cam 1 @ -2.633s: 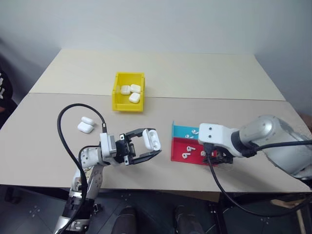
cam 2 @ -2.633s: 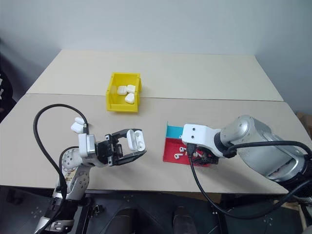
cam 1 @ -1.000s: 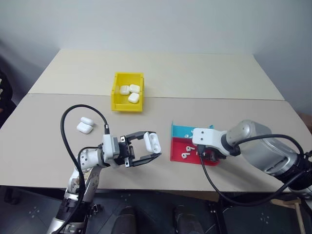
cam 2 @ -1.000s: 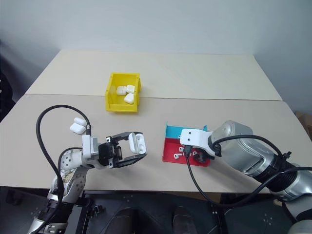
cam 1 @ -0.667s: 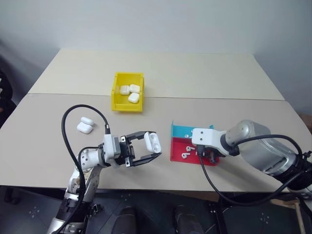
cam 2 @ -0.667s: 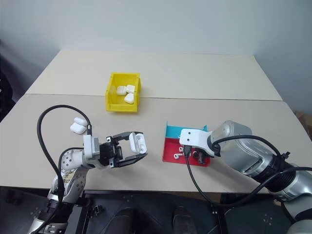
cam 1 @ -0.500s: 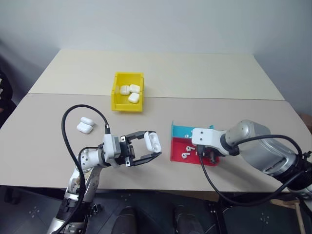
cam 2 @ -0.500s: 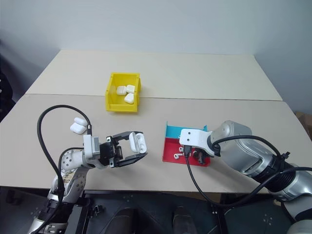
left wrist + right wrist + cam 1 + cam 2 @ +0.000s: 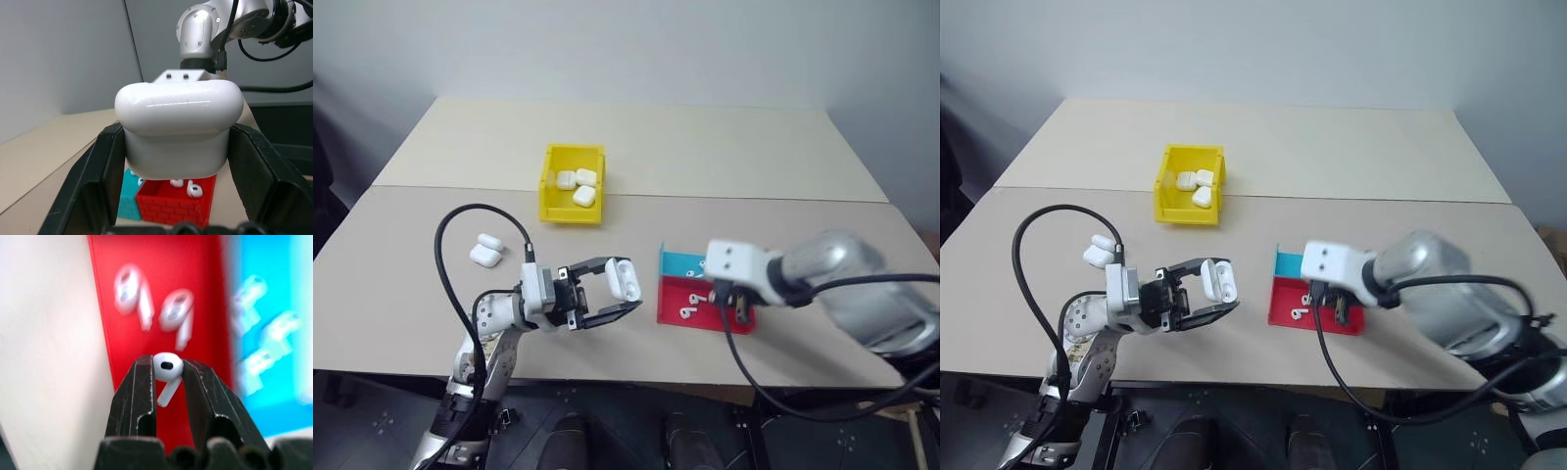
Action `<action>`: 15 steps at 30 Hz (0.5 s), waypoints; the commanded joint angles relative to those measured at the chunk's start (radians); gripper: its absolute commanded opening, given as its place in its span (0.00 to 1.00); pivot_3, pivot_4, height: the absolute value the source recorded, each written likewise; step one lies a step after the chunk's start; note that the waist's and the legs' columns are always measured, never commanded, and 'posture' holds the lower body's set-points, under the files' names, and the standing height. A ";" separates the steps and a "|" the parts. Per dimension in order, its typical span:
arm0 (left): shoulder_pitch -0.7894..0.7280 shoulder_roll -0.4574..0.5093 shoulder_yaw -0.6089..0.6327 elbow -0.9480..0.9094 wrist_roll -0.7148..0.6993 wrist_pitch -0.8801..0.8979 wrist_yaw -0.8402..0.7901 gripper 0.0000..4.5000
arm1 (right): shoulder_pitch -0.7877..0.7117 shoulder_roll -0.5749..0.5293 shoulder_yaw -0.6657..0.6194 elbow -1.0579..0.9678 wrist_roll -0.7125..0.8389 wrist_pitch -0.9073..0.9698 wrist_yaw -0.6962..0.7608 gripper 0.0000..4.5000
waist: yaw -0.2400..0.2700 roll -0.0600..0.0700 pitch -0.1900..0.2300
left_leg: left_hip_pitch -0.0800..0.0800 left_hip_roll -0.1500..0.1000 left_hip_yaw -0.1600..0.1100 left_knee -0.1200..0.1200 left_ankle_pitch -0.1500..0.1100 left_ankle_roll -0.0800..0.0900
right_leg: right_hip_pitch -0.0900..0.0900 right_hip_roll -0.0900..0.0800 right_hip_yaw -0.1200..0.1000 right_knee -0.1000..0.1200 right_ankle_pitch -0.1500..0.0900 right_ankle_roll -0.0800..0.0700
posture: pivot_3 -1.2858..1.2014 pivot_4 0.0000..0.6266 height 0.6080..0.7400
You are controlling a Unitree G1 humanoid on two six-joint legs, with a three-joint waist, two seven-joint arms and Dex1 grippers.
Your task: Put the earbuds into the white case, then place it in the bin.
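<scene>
Right gripper (image 9: 168, 382) still low, earbud (image 9: 167, 368) between its fingers (image 9: 142, 387)

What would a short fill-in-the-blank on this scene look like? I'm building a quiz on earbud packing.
1. The right pincer is shut on an ____.
2. The left pincer is shut on a white ____.
3. Three white cases lie in the ____ bin.
4. The earbud is held above the ____ tray, which holds two more earbuds.

Missing words: earbud; case; yellow; red
</scene>
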State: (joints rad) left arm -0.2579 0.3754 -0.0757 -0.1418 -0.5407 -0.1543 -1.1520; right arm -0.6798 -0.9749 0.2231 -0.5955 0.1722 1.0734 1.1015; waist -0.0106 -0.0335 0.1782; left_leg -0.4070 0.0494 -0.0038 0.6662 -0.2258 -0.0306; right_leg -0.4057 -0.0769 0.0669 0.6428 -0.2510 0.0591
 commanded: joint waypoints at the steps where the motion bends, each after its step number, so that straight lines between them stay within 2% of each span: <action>1: -0.049 -0.016 0.005 -0.066 -0.080 0.053 0.003 0.62 | 0.041 0.063 -0.325 -0.060 0.146 -0.068 -0.001 0.14 | 0.001 0.000 0.000 | 0.000 0.000 0.000 0.000 0.000 0.000 | 0.001 0.000 -0.001 0.000 0.000 0.000 | 0.52 0.24 1.00; 3: -0.086 -0.035 -0.003 -0.068 -0.109 0.087 0.007 0.62 | 0.087 0.174 -0.488 -0.073 0.232 -0.248 -0.004 0.14 | 0.001 -0.002 -0.001 | 0.001 0.000 -0.001 0.000 0.000 0.000 | 0.002 0.000 -0.001 -0.001 0.000 0.000 | 0.52 0.24 1.00; 6: -0.138 -0.066 -0.022 -0.051 -0.127 0.118 -0.008 0.62 | 0.121 0.302 -0.618 -0.086 0.362 -0.411 -0.014 0.14 | -0.002 -0.002 -0.001 | 0.001 0.000 -0.001 0.000 0.000 0.000 | 0.002 0.000 0.000 0.000 0.001 0.001 | 0.52 0.24 1.00; 10: -0.195 -0.105 -0.044 -0.018 -0.136 0.140 -0.039 0.62 | 0.149 0.418 -0.635 -0.066 0.481 -0.540 -0.037 0.14 | -0.007 -0.001 -0.001 | 0.001 0.000 -0.001 0.000 0.000 0.000 | 0.002 0.000 0.000 -0.001 0.001 0.001 | 0.52 0.24 1.00; 15: -0.249 -0.119 -0.047 0.010 -0.140 0.172 -0.068 0.62 | 0.183 0.486 -0.565 -0.023 0.505 -0.690 -0.023 0.14 | -0.008 -0.001 -0.001 | 0.002 0.000 -0.001 0.000 0.000 0.000 | 0.002 0.000 0.000 0.000 0.001 0.001 | 0.52 0.24 1.00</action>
State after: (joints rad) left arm -0.4848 0.2576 -0.1296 -0.1249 -0.6669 0.0068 -1.2097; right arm -0.4930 -0.4921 -0.3493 -0.6169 0.6514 0.4395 1.0706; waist -0.0187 -0.0346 0.1771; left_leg -0.4049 0.0490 -0.0046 0.6661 -0.2258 -0.0306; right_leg -0.4035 -0.0765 0.0669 0.6431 -0.2504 0.0598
